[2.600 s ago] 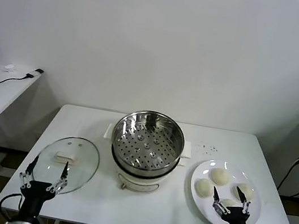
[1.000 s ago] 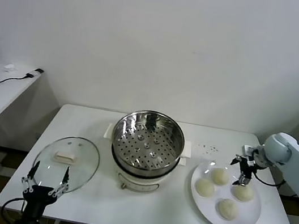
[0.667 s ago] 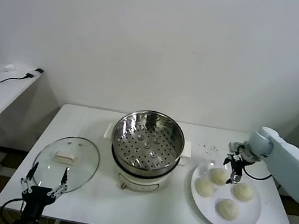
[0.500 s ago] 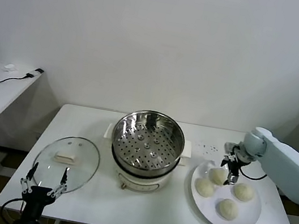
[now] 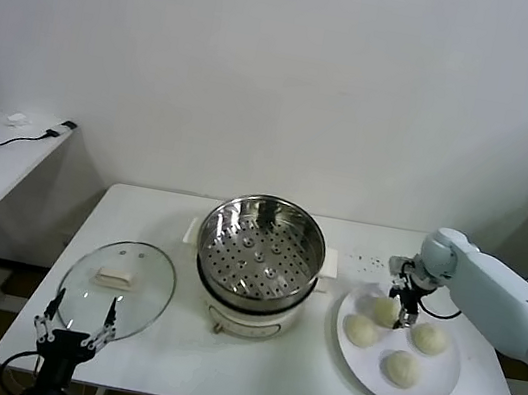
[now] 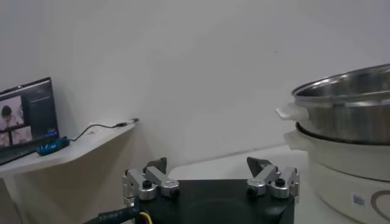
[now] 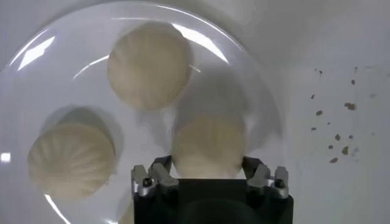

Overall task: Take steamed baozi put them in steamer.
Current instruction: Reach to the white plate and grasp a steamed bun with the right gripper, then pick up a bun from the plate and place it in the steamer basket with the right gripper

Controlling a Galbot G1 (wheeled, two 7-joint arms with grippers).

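Four buns sit on one white plate [image 5: 435,388] at the right end of the white table [image 5: 245,372]: the far bun [image 5: 386,310], a left bun [image 5: 360,330], a right bun [image 5: 429,338] and a near bun [image 5: 402,368]. None is in the steamer [image 5: 259,258], which stands at the middle of the table with its holed tray bare. One glass lid [image 5: 118,280] lies flat on the table to the steamer's left.

The right gripper [image 5: 404,304] is down over the far bun. In the right wrist view its two fingers [image 7: 159,173] stand on either side of that bun [image 7: 209,146], close at its flanks; I cannot tell whether they press it or not. Two other buns show beyond it there, one [image 7: 148,64] farther off and one [image 7: 70,159] to the side.

The left gripper [image 5: 73,326] is held well above the table at the table's near left edge, in front of the lid, its jaws spread apart and holding nothing.
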